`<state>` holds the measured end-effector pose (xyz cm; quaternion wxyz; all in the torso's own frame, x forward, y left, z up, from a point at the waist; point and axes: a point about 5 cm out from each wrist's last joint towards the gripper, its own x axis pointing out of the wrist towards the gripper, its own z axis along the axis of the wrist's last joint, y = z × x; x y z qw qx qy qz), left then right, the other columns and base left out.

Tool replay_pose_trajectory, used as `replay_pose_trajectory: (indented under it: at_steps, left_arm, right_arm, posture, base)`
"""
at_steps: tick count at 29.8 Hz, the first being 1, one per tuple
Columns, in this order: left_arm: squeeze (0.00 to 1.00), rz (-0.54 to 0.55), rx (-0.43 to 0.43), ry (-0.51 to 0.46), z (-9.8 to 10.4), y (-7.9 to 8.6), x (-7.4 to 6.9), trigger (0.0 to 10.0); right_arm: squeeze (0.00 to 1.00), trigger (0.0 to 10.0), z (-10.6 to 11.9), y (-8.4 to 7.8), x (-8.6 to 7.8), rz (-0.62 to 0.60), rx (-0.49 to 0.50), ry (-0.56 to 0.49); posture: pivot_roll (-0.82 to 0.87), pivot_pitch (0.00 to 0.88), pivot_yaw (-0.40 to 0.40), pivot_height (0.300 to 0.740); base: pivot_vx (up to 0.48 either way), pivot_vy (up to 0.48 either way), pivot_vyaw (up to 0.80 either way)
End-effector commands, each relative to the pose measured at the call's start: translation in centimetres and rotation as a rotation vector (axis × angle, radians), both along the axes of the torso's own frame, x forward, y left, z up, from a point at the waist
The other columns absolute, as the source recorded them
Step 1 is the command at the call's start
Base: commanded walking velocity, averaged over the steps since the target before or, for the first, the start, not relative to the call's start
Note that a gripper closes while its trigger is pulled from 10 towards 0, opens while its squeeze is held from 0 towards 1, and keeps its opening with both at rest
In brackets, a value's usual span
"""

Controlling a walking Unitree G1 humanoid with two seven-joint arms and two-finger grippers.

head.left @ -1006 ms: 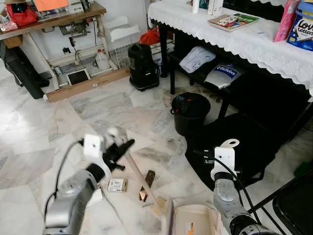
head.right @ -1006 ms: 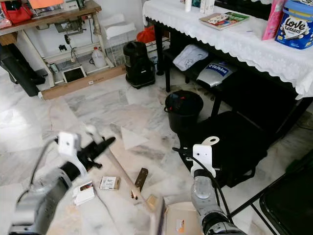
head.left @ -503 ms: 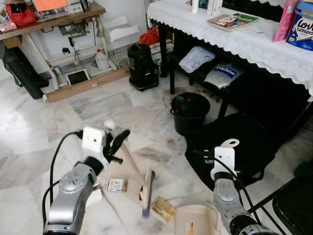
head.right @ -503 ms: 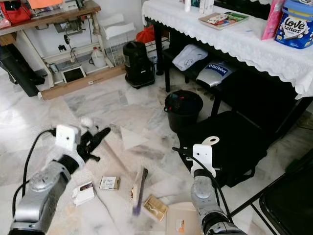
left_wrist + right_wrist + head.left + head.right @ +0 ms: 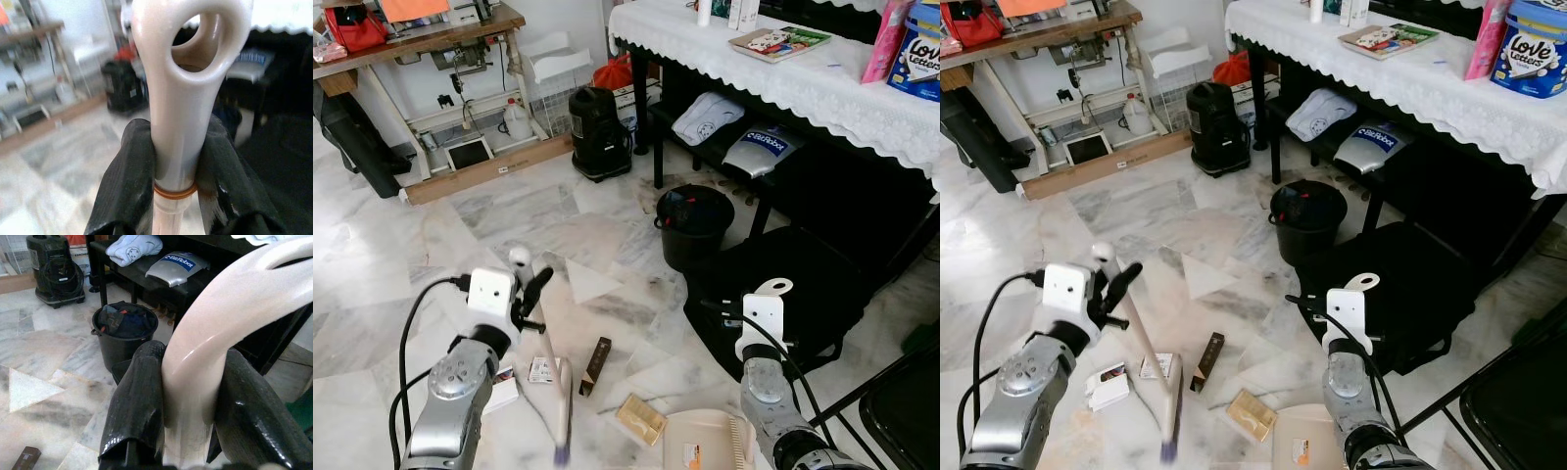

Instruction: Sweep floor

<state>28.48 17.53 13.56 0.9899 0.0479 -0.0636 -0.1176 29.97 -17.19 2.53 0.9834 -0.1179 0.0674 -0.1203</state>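
My left gripper [image 5: 532,288] is shut on the cream handle of a hand brush [image 5: 546,345]; in the left wrist view the black fingers [image 5: 126,186] clamp the handle just below its hanging hole. The brush slants down to its head [image 5: 563,416] on the marble floor. My right gripper [image 5: 188,401] is shut on the curved cream handle of the dustpan [image 5: 705,441], which lies on the floor at the lower edge. Litter lies between them: a brown box [image 5: 595,353], a tan packet [image 5: 639,419], a white card [image 5: 542,369] and a white box [image 5: 502,388].
A black bucket [image 5: 693,223] and a black bag [image 5: 808,284] stand to the right, under a table with a white cloth [image 5: 803,78]. A black vacuum [image 5: 599,132] and a wooden workbench [image 5: 421,39] are at the back. A black chair [image 5: 901,411] is at lower right.
The left arm has swung the brush leftward, taking its head away from the dustpan to beside the white card. The tan packet now lies uncovered near the dustpan. The right arm is still.
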Motion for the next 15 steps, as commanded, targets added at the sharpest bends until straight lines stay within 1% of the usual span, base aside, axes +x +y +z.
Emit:
replay_pose_trajectory:
  at_steps: [1,3,5,7,9,13,15]
  left_arm:
    - [0.00,-0.004,0.021,-0.129,2.6,-0.2,0.2,10.0]
    - [0.00,-0.021,0.002,-0.163,3.6,-0.6,0.4,10.0]
    - [0.00,-0.061,-0.012,-0.149,3.7,-1.2,0.5,10.0]
    - [0.00,-0.093,-0.010,-0.092,2.7,-1.4,0.5,10.0]
    - [0.00,-0.102,-0.007,-0.060,1.9,-1.3,0.4,10.0]
    - [0.00,-0.105,-0.037,-0.021,1.0,-1.0,0.1,10.0]
    - [0.00,-0.135,-0.052,0.019,0.3,-1.1,-0.1,10.0]
  right_arm:
    - [0.00,10.0,-1.6,0.4,-1.0,0.012,0.007,0.089]
    - [0.00,10.0,-1.6,0.4,-1.0,0.013,0.007,0.089]
    - [0.00,10.0,-1.5,0.4,-1.0,0.013,0.007,0.088]
    - [0.00,10.0,-1.5,0.4,-1.0,0.013,0.007,0.089]
    - [0.00,10.0,-1.5,0.4,-1.0,0.013,0.007,0.088]
    - [0.00,10.0,-1.6,0.4,-1.1,0.010,0.008,0.087]
    - [0.00,10.0,-1.6,0.3,-1.1,0.010,0.008,0.088]
  posture:
    - [0.22,0.043,0.083,0.740]
    - [0.22,0.044,0.083,0.740]
    - [0.22,0.045,0.083,0.740]
    - [0.22,0.045,0.085,0.740]
    - [0.21,0.047,0.086,0.740]
    - [0.22,0.048,0.085,0.740]
    - [0.22,0.047,0.084,0.740]
  base:
    - [0.000,0.000,0.00]
    - [0.000,0.000,0.00]
    - [0.000,0.000,0.00]
    - [0.000,0.000,0.00]
    - [0.000,0.000,0.00]
    - [0.000,0.000,0.00]
    - [0.000,0.000,0.00]
